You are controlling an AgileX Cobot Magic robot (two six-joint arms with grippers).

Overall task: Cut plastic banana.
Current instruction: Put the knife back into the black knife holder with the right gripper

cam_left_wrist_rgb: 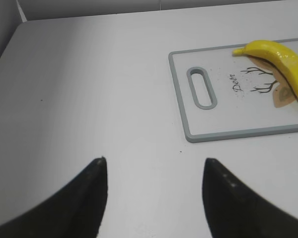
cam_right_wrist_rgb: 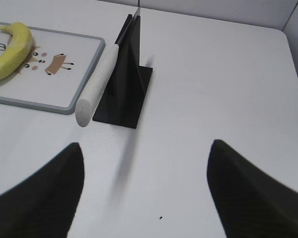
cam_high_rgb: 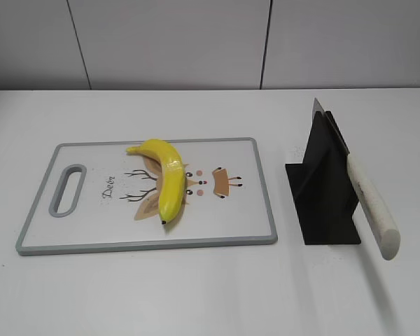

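The plastic banana [cam_high_rgb: 166,180] is bright yellow and curved, lying whole on a white cutting board [cam_high_rgb: 91,231] with a grey rim and a deer drawing. It also shows in the left wrist view [cam_left_wrist_rgb: 283,62] and the right wrist view [cam_right_wrist_rgb: 11,50]. A knife with a white handle [cam_high_rgb: 372,206] rests slanted in a black stand [cam_high_rgb: 323,189], right of the board; the handle also shows in the right wrist view [cam_right_wrist_rgb: 97,82]. My left gripper [cam_left_wrist_rgb: 154,161] is open and empty over bare table, left of the board. My right gripper [cam_right_wrist_rgb: 146,146] is open and empty, in front of the stand [cam_right_wrist_rgb: 124,89].
The cutting board has a handle slot [cam_high_rgb: 68,189] at its left end. The table is white, with a grey panelled wall behind it. Neither arm shows in the exterior view.
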